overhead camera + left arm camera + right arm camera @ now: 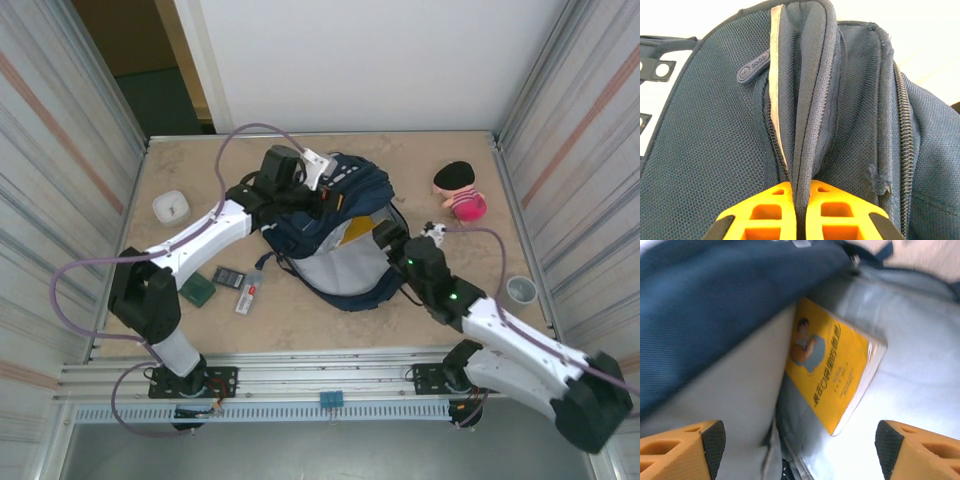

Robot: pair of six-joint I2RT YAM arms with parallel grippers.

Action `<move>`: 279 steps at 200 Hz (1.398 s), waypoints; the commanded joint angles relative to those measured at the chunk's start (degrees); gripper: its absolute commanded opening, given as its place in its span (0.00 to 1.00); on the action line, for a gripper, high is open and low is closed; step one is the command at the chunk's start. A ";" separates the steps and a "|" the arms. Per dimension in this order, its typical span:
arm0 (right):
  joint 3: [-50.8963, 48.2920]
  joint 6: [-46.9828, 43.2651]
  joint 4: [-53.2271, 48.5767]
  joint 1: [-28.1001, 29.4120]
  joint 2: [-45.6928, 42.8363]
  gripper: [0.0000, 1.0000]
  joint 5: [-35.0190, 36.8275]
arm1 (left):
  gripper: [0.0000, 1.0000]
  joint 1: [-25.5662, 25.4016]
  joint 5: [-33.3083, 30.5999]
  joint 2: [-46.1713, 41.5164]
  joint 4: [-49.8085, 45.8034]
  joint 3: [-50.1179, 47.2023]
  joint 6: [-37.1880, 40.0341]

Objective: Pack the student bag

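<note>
Left claw (pixel 801 205) clamps the student bag (pixel 710 140) by its rim to hold it open; right claw (pixel 800 440), spread apart, hangs over the yellow book (pixel 832 372) inside.

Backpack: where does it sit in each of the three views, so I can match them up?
Top external: backpack mid-table between both arms, mouth open.
Left wrist: its navy mesh outer close up, a zipper-edged fold pinched in the shut left pincer.
Right wrist: its pale lining, seen past the open right pincer.
Shared landmark: yellow book inside, in the top external and right wrist views.
</note>
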 commanded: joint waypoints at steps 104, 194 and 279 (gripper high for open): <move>6.64 -53.18 -22.40 0.35 -5.21 0.78 -12.77 | 0.70 -2.93 -6.86 -1.43 8.11 -10.76 -6.11; 17.22 -91.91 -26.26 18.10 27.59 0.88 -11.29 | 0.75 10.21 -8.27 -22.25 6.16 -28.50 -12.93; 14.96 -96.18 -13.30 16.84 36.47 0.46 -1.12 | 0.74 15.28 -10.15 -27.09 5.29 -36.15 -16.52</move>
